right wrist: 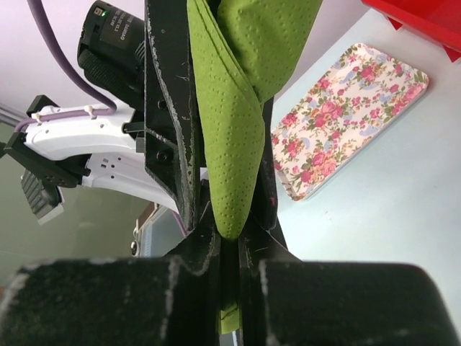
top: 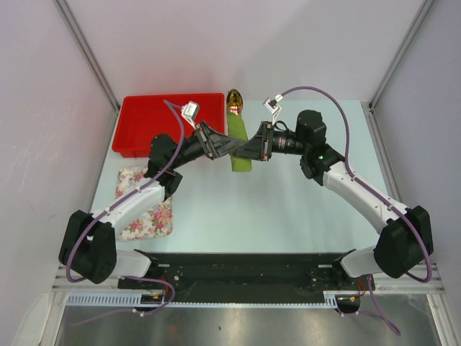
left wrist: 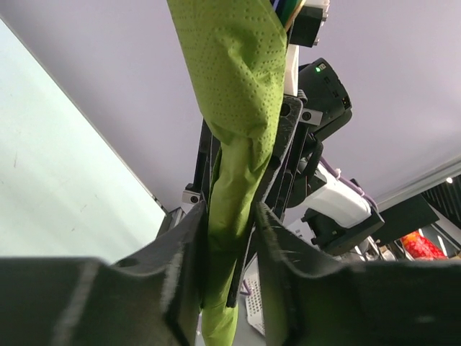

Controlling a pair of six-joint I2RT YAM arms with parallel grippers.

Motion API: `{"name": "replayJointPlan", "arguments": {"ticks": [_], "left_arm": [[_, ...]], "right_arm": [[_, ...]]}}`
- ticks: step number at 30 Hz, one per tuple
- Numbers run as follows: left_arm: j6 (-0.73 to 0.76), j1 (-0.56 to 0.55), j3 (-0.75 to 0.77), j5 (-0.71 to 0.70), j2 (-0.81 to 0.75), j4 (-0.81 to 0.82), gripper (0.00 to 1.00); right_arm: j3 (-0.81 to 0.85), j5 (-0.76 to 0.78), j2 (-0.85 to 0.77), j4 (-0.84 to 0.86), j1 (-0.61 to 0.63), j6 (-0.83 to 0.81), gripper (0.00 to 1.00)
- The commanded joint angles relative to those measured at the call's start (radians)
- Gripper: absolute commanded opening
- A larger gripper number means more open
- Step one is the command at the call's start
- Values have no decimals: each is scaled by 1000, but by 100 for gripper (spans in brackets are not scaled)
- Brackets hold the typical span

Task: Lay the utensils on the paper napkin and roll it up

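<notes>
The paper napkin (top: pixel 238 130) is a narrow olive-green roll held above the table's far middle, between both grippers. A shiny golden-orange utensil end (top: pixel 235 101) sticks out of its far end; the rest of the utensils is hidden inside. My left gripper (top: pixel 233 146) comes from the left. In the left wrist view its fingers (left wrist: pixel 186 249) close around the napkin roll (left wrist: pixel 238 86), left gripper (left wrist: pixel 229 216). My right gripper (top: pixel 246 150) comes from the right. In the right wrist view the right gripper (right wrist: pixel 229 238) is shut, pinching the napkin (right wrist: pixel 230 144) partway along its length.
A red tray (top: pixel 144 122) stands at the back left, also seen in the right wrist view as the red tray (right wrist: pixel 425 18). A floral pink and white cloth (top: pixel 144 209) lies under the left arm; the floral cloth (right wrist: pixel 346 115) shows too. White walls enclose the table.
</notes>
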Motion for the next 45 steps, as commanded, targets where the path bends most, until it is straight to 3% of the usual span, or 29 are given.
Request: {"name": "replayJointPlan", "arguments": {"ticks": [1,8,11,16,19,24,27,29,31,34,38,40,44,45], "left_arm": [[6,-28,-17,17,-22,-6,30],[12,-28,-8,22,-13,7,1],[30,-23,0,33,-13,2,0],[101,20,38,47,-10,-70,0],[116,34,46,63,-8,-95,0],[87,28,20,68,-17,-39,0],[83,29,14,62,-22,-32,9],[79,29,11,60,-22,-27,21],[84,29,9,65,-22,-38,23],[95,28,7,73,-20,-45,0],[90,29,7,74,-19,-41,0],[92,35,12,71,-17,-44,0],[102,61,26,76,-11,-53,0],[107,66,36,80,-8,-56,0]], "right_arm": [[19,23,-33,71,0,-20,0],[13,23,-32,65,-1,-20,0],[11,21,-32,57,-6,-18,0],[13,14,-35,21,-26,-24,13],[10,15,-40,14,-35,-26,11],[7,11,-43,36,-36,-23,0],[5,3,-43,50,-36,-15,0],[1,-3,-43,65,-38,-3,0],[-1,-3,-43,71,-36,3,0],[-2,-5,-41,76,-36,5,0],[-2,-5,-40,71,-38,2,0],[-2,-6,-38,62,-36,3,4],[-4,-8,-40,36,-43,-11,34],[-4,-9,-43,31,-44,-18,37]]}}
